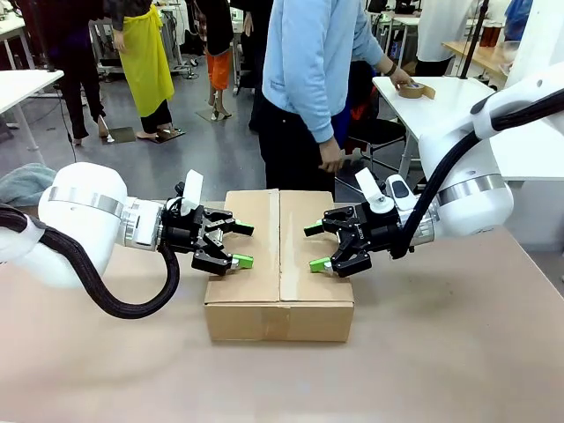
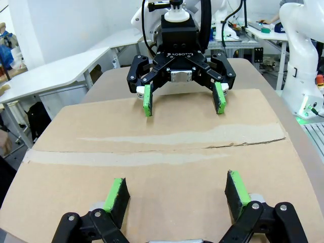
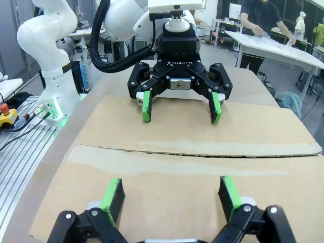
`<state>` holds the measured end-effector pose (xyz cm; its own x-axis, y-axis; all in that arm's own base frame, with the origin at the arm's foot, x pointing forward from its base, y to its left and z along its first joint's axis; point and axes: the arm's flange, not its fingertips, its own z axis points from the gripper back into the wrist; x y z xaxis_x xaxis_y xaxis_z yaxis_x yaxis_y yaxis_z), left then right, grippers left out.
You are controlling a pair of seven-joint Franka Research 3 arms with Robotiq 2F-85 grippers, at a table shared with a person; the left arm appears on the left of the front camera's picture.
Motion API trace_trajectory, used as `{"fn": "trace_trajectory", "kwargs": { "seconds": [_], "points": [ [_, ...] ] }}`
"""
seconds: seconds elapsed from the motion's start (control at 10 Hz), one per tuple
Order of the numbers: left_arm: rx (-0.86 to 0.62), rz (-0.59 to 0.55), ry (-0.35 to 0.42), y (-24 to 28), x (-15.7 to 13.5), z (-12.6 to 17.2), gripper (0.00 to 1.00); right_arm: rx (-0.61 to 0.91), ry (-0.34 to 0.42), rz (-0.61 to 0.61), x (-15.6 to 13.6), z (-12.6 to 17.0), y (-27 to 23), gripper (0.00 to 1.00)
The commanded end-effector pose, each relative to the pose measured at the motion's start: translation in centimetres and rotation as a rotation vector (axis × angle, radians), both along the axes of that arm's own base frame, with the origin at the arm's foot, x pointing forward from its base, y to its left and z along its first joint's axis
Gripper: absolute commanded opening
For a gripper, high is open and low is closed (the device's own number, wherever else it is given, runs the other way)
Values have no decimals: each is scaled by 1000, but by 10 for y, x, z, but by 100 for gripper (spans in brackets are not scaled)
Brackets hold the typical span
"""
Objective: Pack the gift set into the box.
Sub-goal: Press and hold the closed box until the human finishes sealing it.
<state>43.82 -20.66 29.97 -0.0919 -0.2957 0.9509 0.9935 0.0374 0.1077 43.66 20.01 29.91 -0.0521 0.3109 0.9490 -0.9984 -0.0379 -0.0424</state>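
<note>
We log L gripper (image 1: 240, 246) jaws apart, empty, over box (image 1: 279, 291) L flap; R gripper (image 1: 315, 248) jaws apart, empty, over R flap, facing it. Box sits closed mid tabletop (image 1: 458, 352). Person (image 1: 313, 88) stands behind.

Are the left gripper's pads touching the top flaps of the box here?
Cannot tell. In the left wrist view the left gripper is open with its pads low over the box flaps, but no gap or contact line shows; the front view is no clearer.
</note>
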Motion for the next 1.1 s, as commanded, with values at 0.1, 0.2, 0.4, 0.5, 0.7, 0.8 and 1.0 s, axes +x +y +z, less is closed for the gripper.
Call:
{"fn": "trace_trajectory", "kwargs": {
  "seconds": [0.1, 0.2, 0.4, 0.5, 0.7, 0.8, 1.0],
  "points": [
    [-4, -1, -1, 0, -1, 0, 100, -3, -4, 1, 0, -1, 0, 100],
    [-4, -1, -1, 0, -1, 0, 100, -3, -4, 1, 0, -1, 0, 100],
    [-4, -1, -1, 0, -1, 0, 100, -3, -4, 1, 0, -1, 0, 100],
    [-4, -1, -1, 0, -1, 0, 100, -3, -4, 1, 0, -1, 0, 100],
    [-4, -1, -1, 0, -1, 0, 100, -3, -4, 1, 0, -1, 0, 100],
    [-4, -1, -1, 0, -1, 0, 100, -3, -4, 1, 0, -1, 0, 100],
    [-4, -1, -1, 0, -1, 0, 100, -3, -4, 1, 0, -1, 0, 100]
  ]
}}
